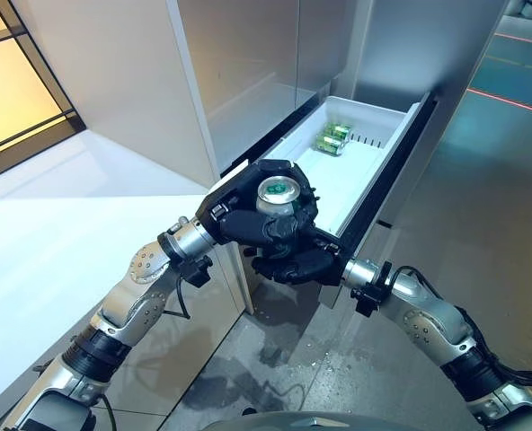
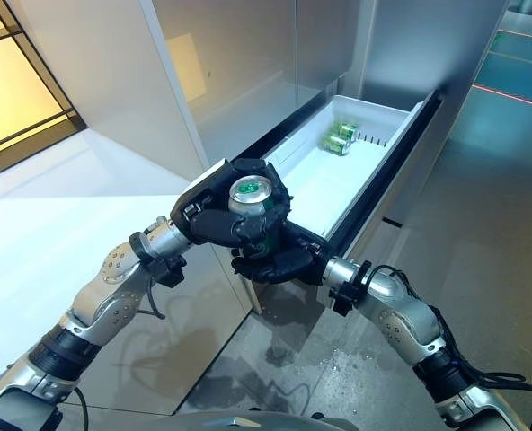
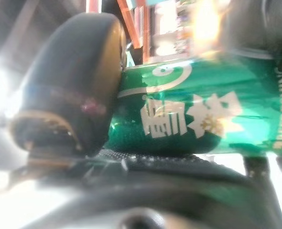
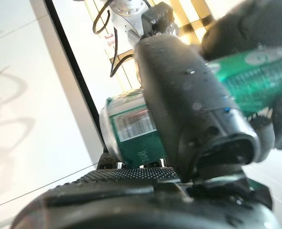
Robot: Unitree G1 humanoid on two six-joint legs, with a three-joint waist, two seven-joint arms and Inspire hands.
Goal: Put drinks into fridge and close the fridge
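Both hands meet on one green drink can [image 1: 278, 194], held upright just in front of the open fridge drawer [image 1: 401, 121], its silver top facing the head camera. The left hand [image 1: 239, 215] comes in from the lower left and has its fingers curled round the can's side; in its wrist view the thumb [image 3: 79, 90] presses against the green wall of the can [image 3: 203, 114]. The right hand [image 1: 293, 263] reaches in from the lower right and cups the can from below and the near side, its fingers bent round it; its wrist view shows the thumb [image 4: 188, 105] lying across the can [image 4: 131, 131], with the left hand's dark fingers wrapped over the far end. The white drawer stands pulled out from the grey fridge front [image 1: 248, 63], and two more green cans [image 1: 334, 140] lie on their sides, touching each other, toward its far end. The held can hangs near the drawer's near end, outside it, above the grey floor [image 1: 482, 224]
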